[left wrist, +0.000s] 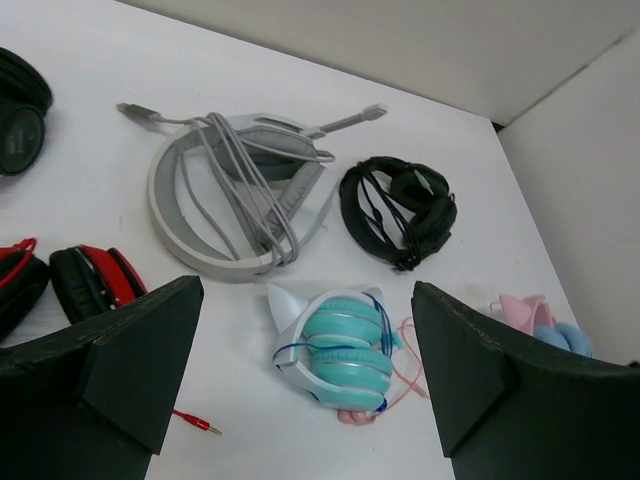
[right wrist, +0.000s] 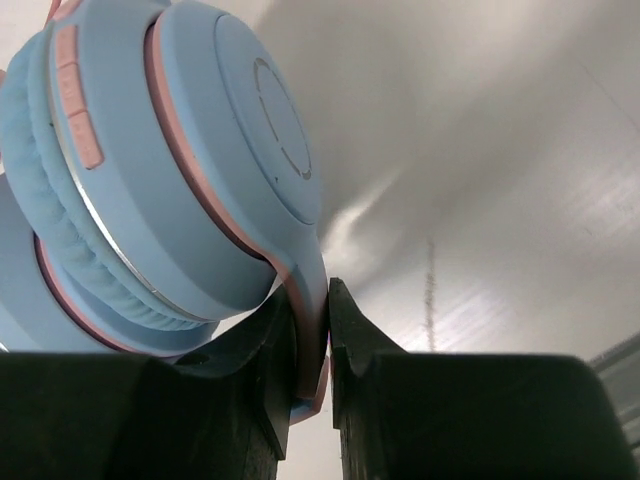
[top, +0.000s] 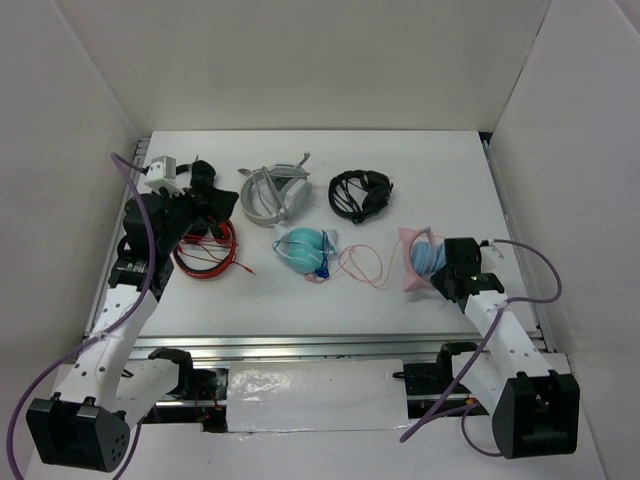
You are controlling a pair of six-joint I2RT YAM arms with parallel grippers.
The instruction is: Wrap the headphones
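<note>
Headphones [top: 424, 262] lie on the surface [top: 420, 170] at its 3 o'clock side, cups stacked. The right hand [right wrist: 312, 350] sits at their 4 o'clock, fingers nearly closed and pinching the thin pink-edged band just below the blue cup [right wrist: 200, 160]. Pink buttons [right wrist: 75, 95] sit on the cup rim, marks unreadable. The cable [top: 365, 265] lies loose, trailing toward 9 o'clock, near the teal pair [top: 303, 248]. The left hand [left wrist: 305, 360] is at the surface's 10 o'clock, spread wide, holding nothing.
</note>
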